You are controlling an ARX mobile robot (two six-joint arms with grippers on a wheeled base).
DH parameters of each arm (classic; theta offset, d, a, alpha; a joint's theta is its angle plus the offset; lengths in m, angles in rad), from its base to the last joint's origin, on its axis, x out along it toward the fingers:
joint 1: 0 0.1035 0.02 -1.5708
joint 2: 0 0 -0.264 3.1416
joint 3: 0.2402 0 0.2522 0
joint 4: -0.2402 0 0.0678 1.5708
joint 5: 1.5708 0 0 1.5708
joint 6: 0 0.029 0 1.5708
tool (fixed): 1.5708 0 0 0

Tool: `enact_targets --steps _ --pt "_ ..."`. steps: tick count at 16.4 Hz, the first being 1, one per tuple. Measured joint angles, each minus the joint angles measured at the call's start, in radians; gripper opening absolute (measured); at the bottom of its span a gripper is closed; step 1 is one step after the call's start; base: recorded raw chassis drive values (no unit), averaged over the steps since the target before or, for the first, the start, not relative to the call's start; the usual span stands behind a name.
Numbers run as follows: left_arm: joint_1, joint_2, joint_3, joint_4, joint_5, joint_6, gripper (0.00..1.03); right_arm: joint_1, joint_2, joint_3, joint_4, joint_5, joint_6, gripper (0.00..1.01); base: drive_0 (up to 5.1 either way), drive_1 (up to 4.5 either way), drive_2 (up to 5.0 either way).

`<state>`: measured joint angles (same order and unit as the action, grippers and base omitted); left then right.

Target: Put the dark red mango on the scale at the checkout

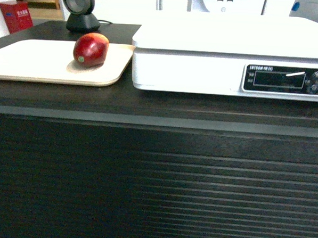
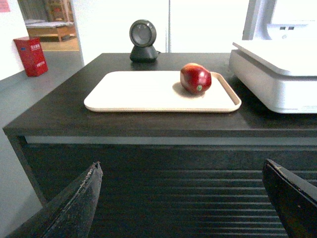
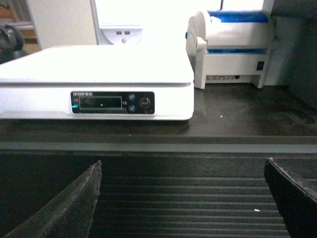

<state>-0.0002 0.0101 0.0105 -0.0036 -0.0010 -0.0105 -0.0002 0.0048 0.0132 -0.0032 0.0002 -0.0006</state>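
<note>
The dark red mango (image 1: 90,49) lies on a beige tray (image 1: 39,65) on the left of the dark checkout counter (image 1: 156,167); the left wrist view shows the mango (image 2: 195,78) near the tray's right end. The white scale (image 1: 232,53) stands just right of the tray, its display strip facing me, and its platform (image 3: 99,62) is bare. My left gripper (image 2: 181,171) hangs open in front of the slatted panel, below and short of the mango. Lower down before the scale, my right gripper (image 3: 182,171) is open too. Neither gripper shows in the head view.
A black dome scanner (image 1: 82,9) stands behind the tray. A white label printer with a blue roll (image 3: 233,47) sits right of the scale. A red box (image 2: 31,55) rests on the floor at far left. The counter's front edge (image 2: 163,140) lies between grippers and tray.
</note>
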Motion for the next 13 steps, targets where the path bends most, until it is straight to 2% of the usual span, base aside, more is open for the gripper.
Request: enact_targets --steps 13 --pt "0.000 0.000 0.000 0.000 0.000 0.001 0.98 0.000 0.000 0.000 0.000 0.000 0.000 0.98 0.0 0.00 0.0"
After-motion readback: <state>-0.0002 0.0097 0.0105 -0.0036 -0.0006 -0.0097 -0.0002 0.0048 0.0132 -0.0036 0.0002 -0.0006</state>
